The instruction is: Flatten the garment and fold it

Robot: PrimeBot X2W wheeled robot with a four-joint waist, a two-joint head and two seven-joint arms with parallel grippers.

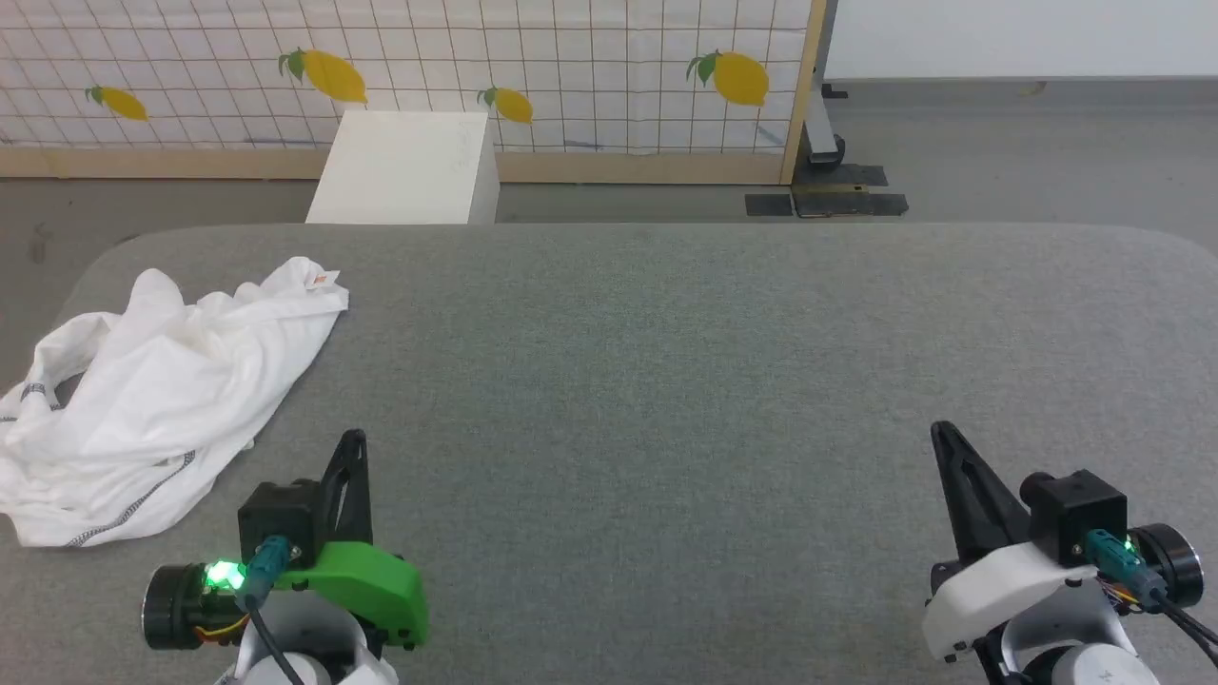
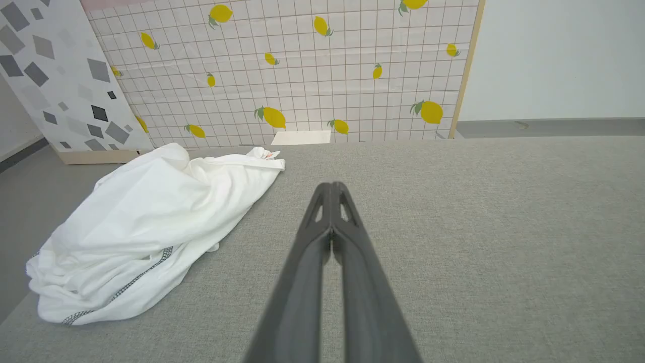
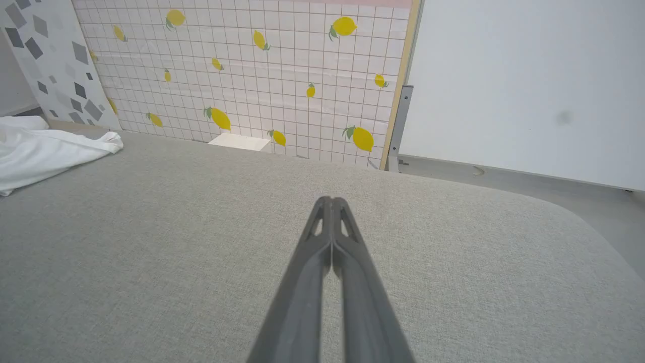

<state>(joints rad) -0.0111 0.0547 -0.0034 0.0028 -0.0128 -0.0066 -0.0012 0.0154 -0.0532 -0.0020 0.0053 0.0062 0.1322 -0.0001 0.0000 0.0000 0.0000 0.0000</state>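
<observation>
The left tool [image 1: 354,440] and right tool [image 1: 944,436] are pressed together, empty. Best to open both, then pinch 2 corners of the shirt [image 1: 162,400].

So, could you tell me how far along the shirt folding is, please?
Nothing looks done yet: the garment lies crumpled at the left end of the table. Nothing is in hand: the left gripper and right gripper are both shut, empty and clear of it. Left to do: grasp it, spread it flat, then fold it.

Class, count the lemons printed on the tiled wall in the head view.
4 lemons: leftmost; second, above the white box; third, right of it; fourth, far right. Others may be cropped.
</observation>
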